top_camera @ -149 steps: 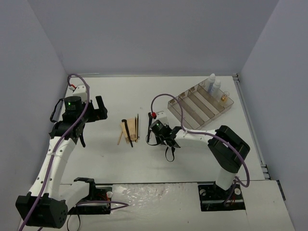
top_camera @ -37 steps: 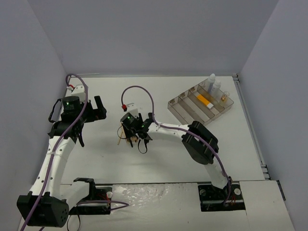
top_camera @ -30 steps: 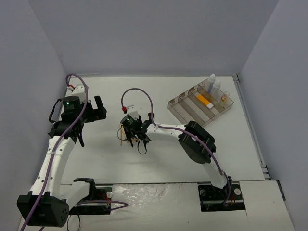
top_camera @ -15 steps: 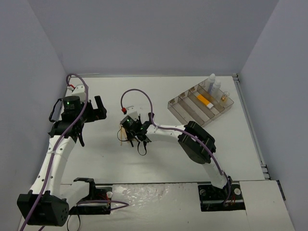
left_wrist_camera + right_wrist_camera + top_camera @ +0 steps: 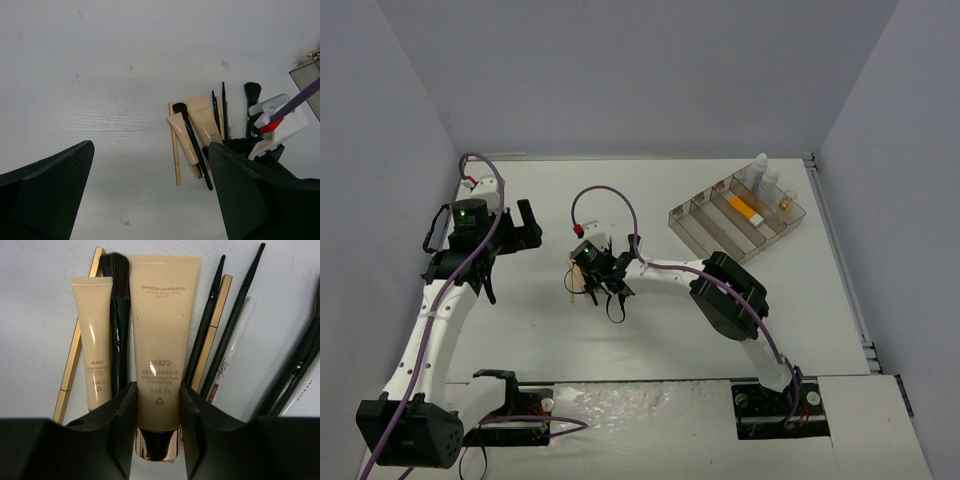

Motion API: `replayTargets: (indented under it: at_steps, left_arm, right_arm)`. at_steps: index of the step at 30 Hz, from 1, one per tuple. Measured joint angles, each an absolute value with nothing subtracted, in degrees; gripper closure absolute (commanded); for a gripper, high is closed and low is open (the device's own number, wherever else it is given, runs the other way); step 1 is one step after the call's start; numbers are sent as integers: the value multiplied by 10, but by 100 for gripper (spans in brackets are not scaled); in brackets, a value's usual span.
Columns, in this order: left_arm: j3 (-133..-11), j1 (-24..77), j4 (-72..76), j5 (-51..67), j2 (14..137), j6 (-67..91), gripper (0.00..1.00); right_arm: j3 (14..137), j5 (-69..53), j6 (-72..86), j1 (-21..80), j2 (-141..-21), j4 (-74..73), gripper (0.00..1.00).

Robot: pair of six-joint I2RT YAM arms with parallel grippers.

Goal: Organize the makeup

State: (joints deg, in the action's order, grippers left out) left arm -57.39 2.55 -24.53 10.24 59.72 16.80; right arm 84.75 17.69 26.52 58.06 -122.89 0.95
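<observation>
Makeup (image 5: 200, 135) heaped mid-desk (image 5: 650, 200): two tan tubes (image 5: 95, 340), two fluffy brushes (image 5: 252, 92), two gold sticks (image 5: 75, 355), slim black brushes (image 5: 235, 315). Right claw (image 5: 157, 390) pinching larger tube (image 5: 159, 330) near cap; left claw (image 5: 150, 145) spread wide. Open desk around heap.

table (image 5: 550, 330): white, kinda scuffed
tray (image 5: 695, 225): sits on it
left of tray: big tan tube (image 5: 156, 340), small tan tube (image 5: 93, 340), black brushes (image 5: 119, 315), gold sticks (image 5: 75, 355)
</observation>
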Motion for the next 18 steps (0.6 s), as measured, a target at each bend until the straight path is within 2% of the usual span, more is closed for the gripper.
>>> replayTargets:
  at_steps: [2,4,12,18]
  left_arm:
    - [-574,25,-245,102,598,168,3]
    - [-574,25,-245,102,598,168,3]
    - [-574,25,-245,103,599,168,3]
    - [-574,25,-246,103,599,168,3]
  right_arm:
    - [848,178,265,581,-1229,10,88]
    - [848,179,265,581,-1228,10,92]
    - [835,193,234,580,-1173,-16,92]
    - [806,191,148,540,-1033,-19,92]
